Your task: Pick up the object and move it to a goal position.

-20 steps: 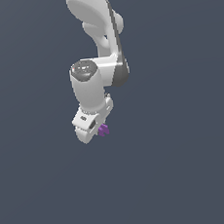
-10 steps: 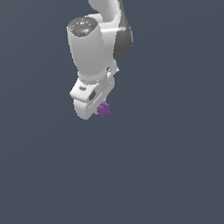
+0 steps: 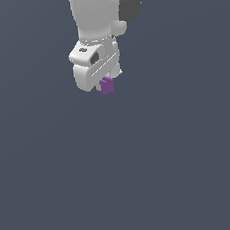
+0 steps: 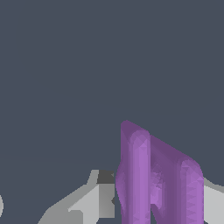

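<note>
Wrist view: end effector (image 4: 153,210) clamps object (image 4: 153,175)

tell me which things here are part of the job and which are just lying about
Part of the job:
- purple object, held at the gripper
- gripper, shut on it

Just lying about:
- nothing else shows, only the plain grey background in both views

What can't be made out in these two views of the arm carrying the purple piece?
- Fingertips of the gripper: in the exterior view the white hand body covers them.
- Purple piece: too small in the exterior view to show its shape; in the wrist view the frame edge cuts off its near end.
- Goal position: no marker shows in either view.
- Arm: cut off above the wrist by the exterior view's top edge.
</note>
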`<state>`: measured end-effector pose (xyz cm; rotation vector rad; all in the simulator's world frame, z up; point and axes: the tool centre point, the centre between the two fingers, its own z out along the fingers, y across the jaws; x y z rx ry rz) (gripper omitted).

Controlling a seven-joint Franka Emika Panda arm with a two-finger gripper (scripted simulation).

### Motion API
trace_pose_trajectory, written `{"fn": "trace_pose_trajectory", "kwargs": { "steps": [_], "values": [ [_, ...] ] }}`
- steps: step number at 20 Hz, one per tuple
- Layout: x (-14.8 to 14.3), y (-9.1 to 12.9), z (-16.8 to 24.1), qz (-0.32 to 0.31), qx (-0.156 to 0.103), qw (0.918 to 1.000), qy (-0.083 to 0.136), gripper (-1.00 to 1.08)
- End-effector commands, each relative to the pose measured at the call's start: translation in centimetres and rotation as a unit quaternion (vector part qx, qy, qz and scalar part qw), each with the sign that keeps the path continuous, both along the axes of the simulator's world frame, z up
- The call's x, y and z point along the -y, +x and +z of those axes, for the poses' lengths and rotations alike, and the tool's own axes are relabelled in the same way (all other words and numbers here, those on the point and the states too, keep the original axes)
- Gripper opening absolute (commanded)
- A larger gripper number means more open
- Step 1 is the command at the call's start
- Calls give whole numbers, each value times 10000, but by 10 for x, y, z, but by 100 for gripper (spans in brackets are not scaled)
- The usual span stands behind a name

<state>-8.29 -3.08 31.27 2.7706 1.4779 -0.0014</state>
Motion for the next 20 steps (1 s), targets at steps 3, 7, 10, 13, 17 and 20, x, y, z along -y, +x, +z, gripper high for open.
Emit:
{"fn": "trace_pose_trajectory", "kwargs": {
  "steps": [3,7,10,13,17,20],
  "values": [
    [-7,-21,40,2,-1,10000,6,-100],
    [-12,-36,69,2,0,10000,9,-100],
    [-14,-45,87,1,1,10000,11,-100],
    [-16,-51,100,1,1,10000,11,-100],
    [-17,-55,110,-1,1,10000,10,-100],
    [-18,-56,113,-1,1,10000,10,-100]
  ]
}}
